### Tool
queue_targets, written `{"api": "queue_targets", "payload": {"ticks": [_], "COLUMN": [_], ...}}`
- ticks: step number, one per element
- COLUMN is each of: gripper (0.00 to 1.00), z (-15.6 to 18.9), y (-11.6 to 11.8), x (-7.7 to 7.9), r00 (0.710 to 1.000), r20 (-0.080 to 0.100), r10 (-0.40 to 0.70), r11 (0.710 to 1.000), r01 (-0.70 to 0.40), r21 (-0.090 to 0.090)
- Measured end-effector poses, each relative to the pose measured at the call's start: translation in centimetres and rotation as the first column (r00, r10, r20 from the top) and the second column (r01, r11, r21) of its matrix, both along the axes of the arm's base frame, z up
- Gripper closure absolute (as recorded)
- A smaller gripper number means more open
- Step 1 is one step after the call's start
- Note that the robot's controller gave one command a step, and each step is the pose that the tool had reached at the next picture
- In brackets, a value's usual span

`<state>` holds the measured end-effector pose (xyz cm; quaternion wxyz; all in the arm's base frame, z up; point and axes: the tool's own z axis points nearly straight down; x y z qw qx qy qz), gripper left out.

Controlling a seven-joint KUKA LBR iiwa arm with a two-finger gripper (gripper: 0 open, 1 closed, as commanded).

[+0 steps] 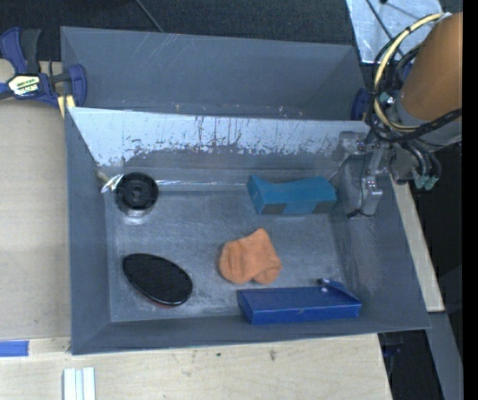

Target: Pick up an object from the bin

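The teal-blue block (293, 195) lies on the bin's floor, toward the back and right of the middle, its long side running along the back wall. Just off its right end, the claw (364, 203) hangs down at the foot of the bin's right wall, near the block but, as far as I can see, not touching it. From here I cannot tell whether the claw is apart or together. The arm (426, 73) comes in over the right rim, with cables looped about its wrist.

In front of the block, near the middle of the floor, sits a crumpled orange cloth (249, 258). Just beside the cloth, against the front wall and to the right, lies a flat dark-blue box (299, 304). On the left of the floor a black oval pad (157, 278) lies flat near the front. Behind it, a round black cap (137, 192) stands by the back-left corner, well apart from the block. The grey bin (213, 65) slopes up around them all.
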<state>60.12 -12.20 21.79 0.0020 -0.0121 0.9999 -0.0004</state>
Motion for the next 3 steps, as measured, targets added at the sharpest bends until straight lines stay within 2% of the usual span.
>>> {"api": "queue_targets", "payload": {"ticks": [1,2,3], "gripper": [0.00,0.00,1.00], "z": [-3.9,-10.6,-14.5], "y": [1.3,1.6,2.8], "x": [1.4,2.3,1.9], "r00": [0.997,0.997,1.000], "r20": [0.006,0.004,0.002], "r10": [0.073,0.082,0.028], "r11": [0.997,0.997,1.000], "r01": [-0.073,-0.082,-0.028], "r21": [-0.002,0.000,-0.001]}}
